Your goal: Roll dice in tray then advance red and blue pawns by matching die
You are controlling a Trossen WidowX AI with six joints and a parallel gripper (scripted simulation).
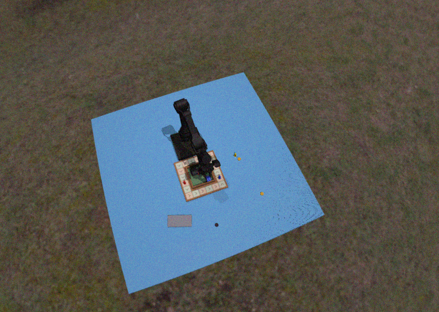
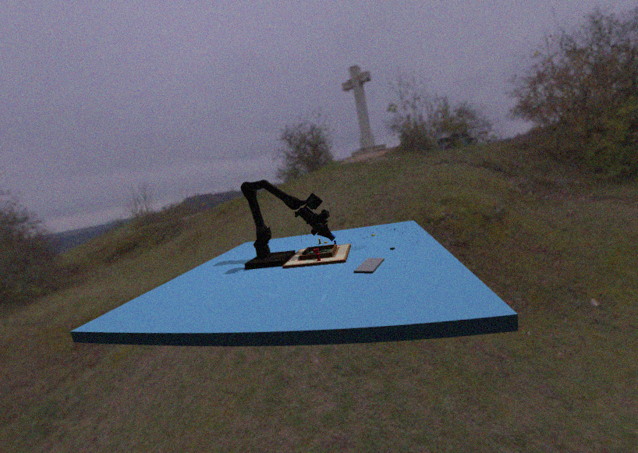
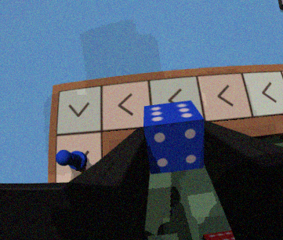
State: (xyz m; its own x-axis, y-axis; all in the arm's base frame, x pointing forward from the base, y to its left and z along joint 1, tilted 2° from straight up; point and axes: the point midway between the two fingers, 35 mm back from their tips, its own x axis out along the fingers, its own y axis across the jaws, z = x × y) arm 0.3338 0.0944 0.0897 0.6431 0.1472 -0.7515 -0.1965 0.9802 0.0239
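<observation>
My gripper [image 1: 208,178] [image 2: 332,238] [image 3: 172,132] is shut on the blue die [image 3: 174,137], held above the tray [image 1: 203,186] [image 3: 252,125] near its wall on the blue pawn's side. The die shows six pips on top and four on the side facing the wrist camera. The red die [image 3: 219,236] lies on the tray's green floor, only its edge showing at the bottom of the wrist view. The blue pawn [image 1: 219,176] [image 3: 75,159] stands on a side square, one past the corner. The red pawn [image 1: 184,182] [image 2: 317,254] stands on the opposite side of the board.
The arrowed board [image 1: 196,193] [image 3: 126,114] surrounds the tray. A grey flat slab [image 1: 179,220] [image 2: 369,265] and a small dark disc [image 1: 216,225] [image 2: 391,248] lie beyond it. Small yellow pieces [image 1: 239,159] [image 1: 262,193] lie to its right in the top view.
</observation>
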